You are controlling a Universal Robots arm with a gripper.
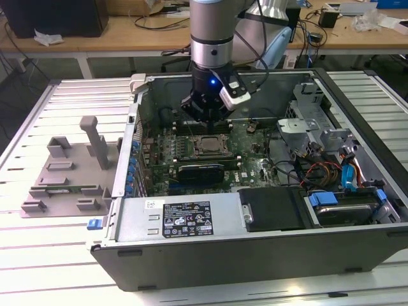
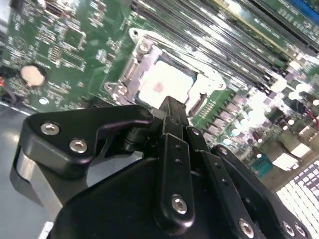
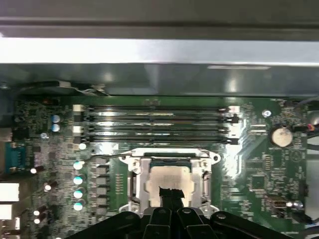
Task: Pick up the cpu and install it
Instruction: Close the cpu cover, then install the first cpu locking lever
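In the first wrist view the cpu (image 3: 168, 180) lies flat inside the socket frame (image 3: 135, 185), its pale top square to the opening. The gripper (image 3: 169, 195) hangs over one edge of it with the fingers drawn together and nothing between them; I cannot tell whether the tip touches the chip. The main risk, as I judge it, is downward force: if the chip is not fully seated, a closed tip bearing on one edge could tilt it and bend the contacts beneath, and a sideways slip could scrape its top or catch the frame. The memory slots (image 3: 159, 124) run just beyond the socket, so a wide swing could knock them. In the second wrist view the gripper (image 2: 172, 105) shows as one dark stack of links ending right at the cpu (image 2: 158, 85), which sits level in the socket frame (image 2: 130, 74); the coin cell (image 2: 33, 74) lies well apart. I cannot tell whether the frame clamps the chip's rim; if it does not, the chip is loose and could be dragged askew. In the exterior view the gripper (image 1: 205, 121) reaches down into the open computer case (image 1: 255, 255), just above the cpu (image 1: 208, 146), and the case walls and coloured cables (image 1: 319, 172) leave the wrist little room. The case lies on its side on a slatted metal table (image 1: 38, 268), beside a grey fixture tray (image 1: 64, 172), with wooden benches (image 1: 127, 32) behind.
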